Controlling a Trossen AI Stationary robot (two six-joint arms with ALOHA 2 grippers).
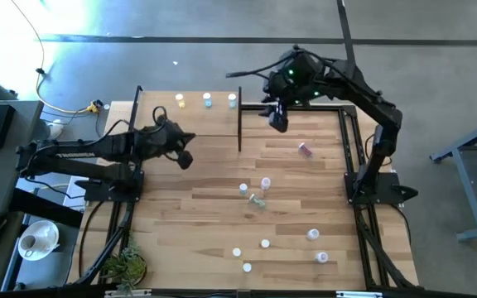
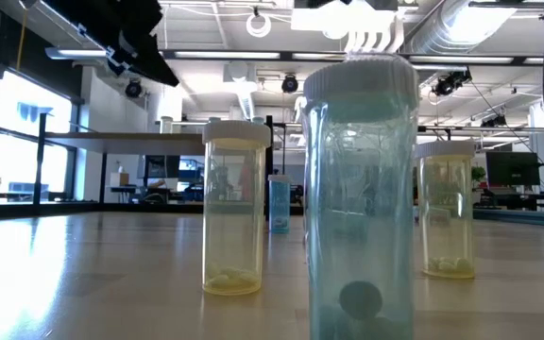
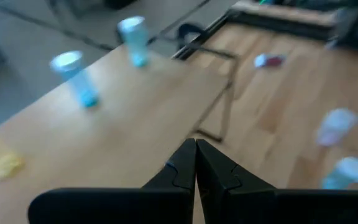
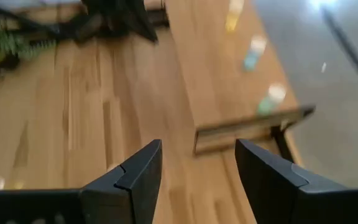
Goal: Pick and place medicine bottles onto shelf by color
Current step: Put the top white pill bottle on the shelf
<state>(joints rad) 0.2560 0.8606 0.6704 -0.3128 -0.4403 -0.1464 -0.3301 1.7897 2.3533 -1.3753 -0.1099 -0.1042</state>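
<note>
**A:** Where were the grippers, and what did they have?

**B:** The right gripper (image 4: 197, 180) hung with its jaws about half open and nothing between them, over the table just off the near corner of the shelf (image 1: 209, 122). The left gripper (image 3: 196, 163) was pinched fully together, holding nothing, above the shelf's near edge on the other side.

**A:** And the bottles?

**B:** Three stood along the far edge of the shelf: a yellow bottle (image 1: 180, 100), then a blue bottle (image 1: 208, 99), then a third bottle (image 1: 233, 100) whose tint I couldn't settle from above. Beyond the shelf's corner post (image 1: 239, 130), a pink bottle (image 1: 305, 150) lay on its side on the tabletop (image 1: 305, 190), nearest the right arm. Two pale bottles (image 1: 265, 183) stood close together mid-table with a greenish bottle (image 1: 257, 200) tipped over beside them, and more sat scattered toward the front edge.

**A:** How would they handle?

**B:** I'd judge them light, stiff plastic. In the low view the nearest one, a blue-green bottle (image 2: 362, 198), was clear-walled and almost empty, with a smooth, likely slippery round side. Easy to knock over or set rolling.

**A:** Where to take hold?

**B:** Across the body just below the cap for the upright ones, squeezing gently. The pink one would want the jaws set across its width, since it would probably roll if nudged.
</note>
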